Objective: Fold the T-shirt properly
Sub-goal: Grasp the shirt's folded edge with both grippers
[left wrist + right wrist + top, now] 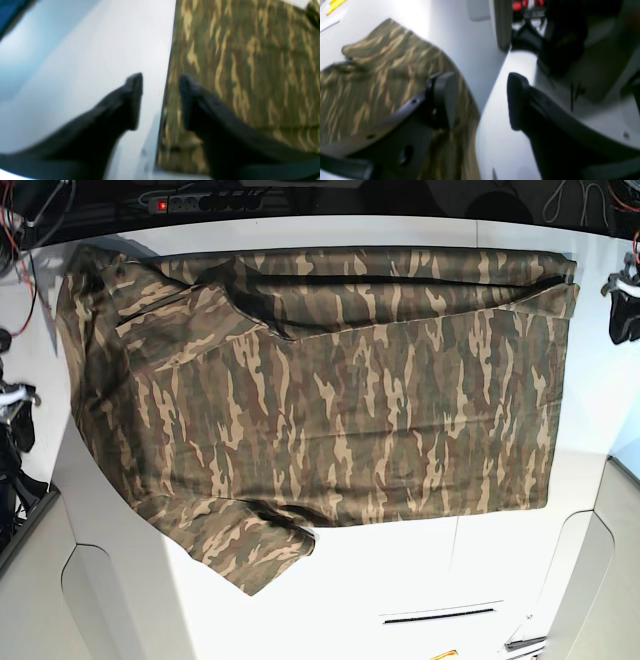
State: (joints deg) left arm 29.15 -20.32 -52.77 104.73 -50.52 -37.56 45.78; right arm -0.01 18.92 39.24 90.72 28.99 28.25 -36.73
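Observation:
The camouflage T-shirt (330, 380) lies spread on the white table (400, 570), hem to the right and one sleeve (250, 550) sticking out at the front left. Its far long edge looks folded inward. The collar is not clearly visible. My left gripper (160, 85) is open and empty, its jaws straddling a straight edge of the shirt (250, 62). My right gripper (482, 85) is open and empty, one finger over the shirt (382, 75) and the other over bare table. In the base view both arms sit at the table's side edges, off the cloth.
A power strip (200, 200) and cables lie behind the table's far edge. Dark equipment (557, 37) stands beyond the table in the right wrist view. A narrow slot (440, 616) is in the table near the front edge.

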